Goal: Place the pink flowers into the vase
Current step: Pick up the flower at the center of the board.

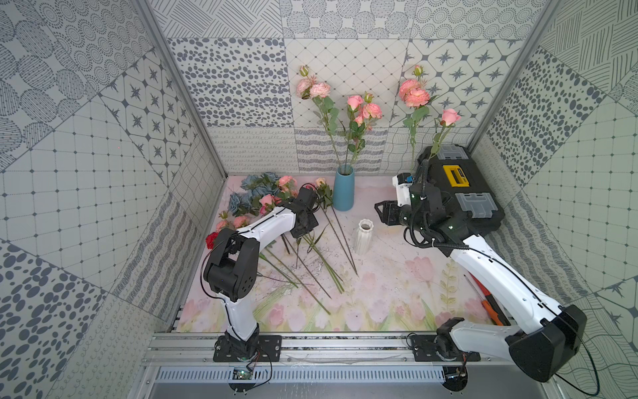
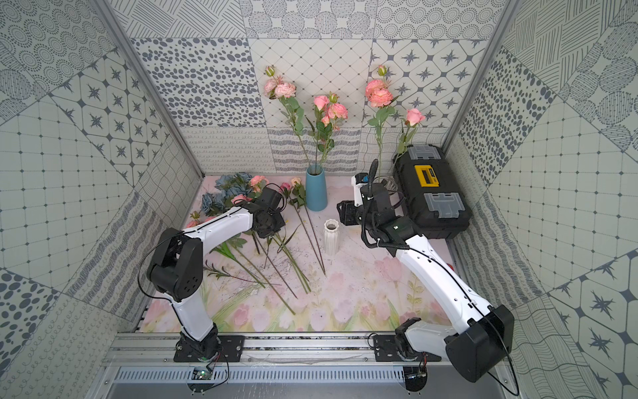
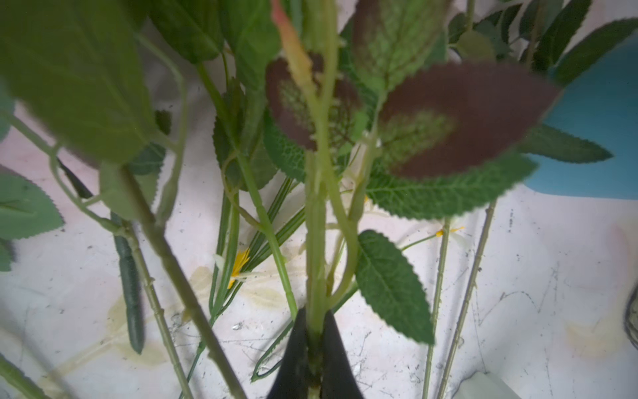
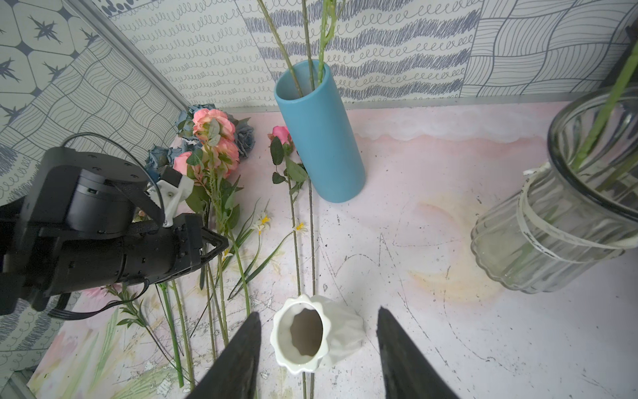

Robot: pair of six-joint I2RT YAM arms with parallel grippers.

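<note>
Pink flowers (image 1: 286,181): loose ones lie in a heap at centre left in both top views, blooms toward the back wall and stems fanned toward the lower centre. More stand upright in the blue vase, and more rise from the glass vase.
Green stem (image 3: 316,241): one leafy stem from the heap, pinched around mid-stem. Its bloom is out of the left wrist view, so I cannot tell its colour.
Left gripper (image 3: 316,314): clamped tight on that green stem, at the heap.
Blue vase (image 1: 343,191): upright at upper centre, just right of the heap.
White vase (image 1: 363,238): ribbed and upright at centre, with only a dark hollow showing in its mouth, near the blue vase.
Right gripper (image 4: 318,310): jaws spread wide, one on each side of the white vase in the right wrist view, apart from it.
Glass vase (image 4: 552,224): ribbed clear glass at the right edge of the right wrist view, green stems inside.
Blue-grey flowers (image 1: 255,188): mixed into the heap's far left.
Red bloom (image 1: 210,240): peeks out beside the left arm's elbow.
Toolbox (image 1: 459,193): black with grey latches, at upper right. Its yellow plate is too small to read.
Screwdriver (image 1: 492,311): orange handle, at lower right by the right arm.
Mat (image 1: 379,304): printed with pale tulips.
</note>
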